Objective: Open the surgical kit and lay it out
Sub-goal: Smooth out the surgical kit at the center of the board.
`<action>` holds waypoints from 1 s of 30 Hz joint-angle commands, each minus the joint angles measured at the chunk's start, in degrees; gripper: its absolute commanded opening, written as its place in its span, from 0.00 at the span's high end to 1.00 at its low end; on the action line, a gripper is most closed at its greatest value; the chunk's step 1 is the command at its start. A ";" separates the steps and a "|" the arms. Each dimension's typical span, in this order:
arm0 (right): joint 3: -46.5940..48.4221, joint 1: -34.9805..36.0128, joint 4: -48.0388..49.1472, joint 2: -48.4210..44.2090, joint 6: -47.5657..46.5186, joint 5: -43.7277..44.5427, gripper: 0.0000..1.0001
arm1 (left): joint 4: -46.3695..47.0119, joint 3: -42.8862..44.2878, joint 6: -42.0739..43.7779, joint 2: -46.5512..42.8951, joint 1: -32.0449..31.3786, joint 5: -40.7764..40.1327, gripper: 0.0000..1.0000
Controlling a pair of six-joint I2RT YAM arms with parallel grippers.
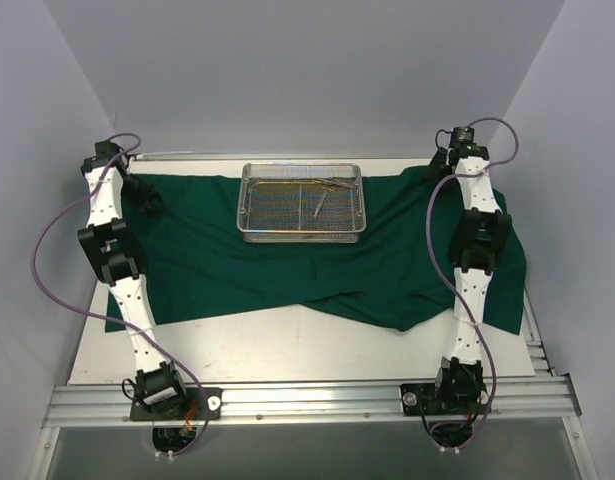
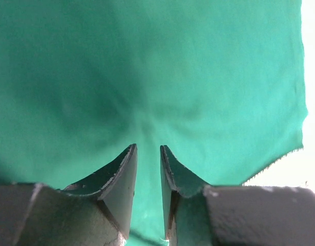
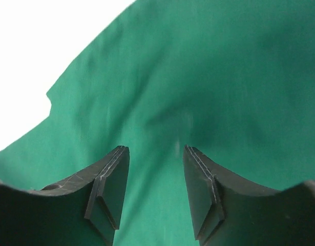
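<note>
Spanning the worktop from left to right, the dark green cloth lies opened out, its long axis crosswise to the arms, with a loose fold along its near right edge. The wire-mesh tray sits on the cloth at the far centre, its long axis likewise crosswise, with thin metal instruments lying inside. The left end effector hangs over the cloth's far left corner and the right end effector over its far right corner. The tray lies between them, inboard of each, with neither arm plainly nearer. Both wrist views show jaws apart above bare cloth, clamped on nothing, the left pair narrower. Each also shows the cloth's edge close by. Only the overhead view shows the tray. Judgement: the instruments are not yet laid out.
</note>
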 commanded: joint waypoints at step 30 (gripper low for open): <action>-87.54 26.37 19.81 -55.66 1.26 -13.90 1.00 | 4.15 -55.97 12.09 -56.83 -16.57 -8.58 0.64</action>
